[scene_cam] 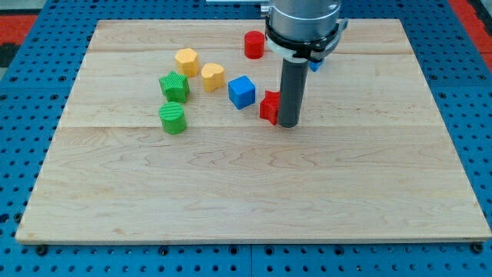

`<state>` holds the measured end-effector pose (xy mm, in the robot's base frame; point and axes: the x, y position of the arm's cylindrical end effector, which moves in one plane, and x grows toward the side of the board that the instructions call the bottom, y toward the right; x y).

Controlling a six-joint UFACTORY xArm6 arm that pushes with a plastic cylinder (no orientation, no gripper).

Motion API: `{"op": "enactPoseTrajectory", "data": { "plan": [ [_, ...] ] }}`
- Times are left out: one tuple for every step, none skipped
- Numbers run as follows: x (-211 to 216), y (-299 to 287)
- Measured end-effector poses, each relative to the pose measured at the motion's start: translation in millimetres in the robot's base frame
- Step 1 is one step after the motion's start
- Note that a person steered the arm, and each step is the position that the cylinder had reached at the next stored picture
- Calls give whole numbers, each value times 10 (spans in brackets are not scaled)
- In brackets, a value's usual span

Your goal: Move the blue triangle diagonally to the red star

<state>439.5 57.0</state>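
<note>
Blue triangle (316, 65) sits mostly hidden behind the arm; the tip (289, 123) touches the red star (269, 106). No jaws here, just a rod, which should circle behind the triangle and push diagonally.

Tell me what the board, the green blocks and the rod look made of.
Board: pale wood, matte, with visible grain and plank seams. Green blocks and: probably plastic, since the colour is uniform and saturated and the sides are ribbed; possibly printed. Rod: dark, smooth, faint sheen, so metal or hard plastic; I can't tell which. My tip sits just right of the red block.
</note>
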Motion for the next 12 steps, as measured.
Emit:
{"op": "enactPoseTrajectory", "data": {
  "plan": [
    [-52,528],
    [-684,1011],
    [-1140,1131],
    [-1483,817],
    [-1571,722],
    [-1767,717],
    [-1756,411],
    [-1463,255],
    [-1610,232],
    [-1647,46],
    [-1338,18],
    [-1194,18]
  ]
}}
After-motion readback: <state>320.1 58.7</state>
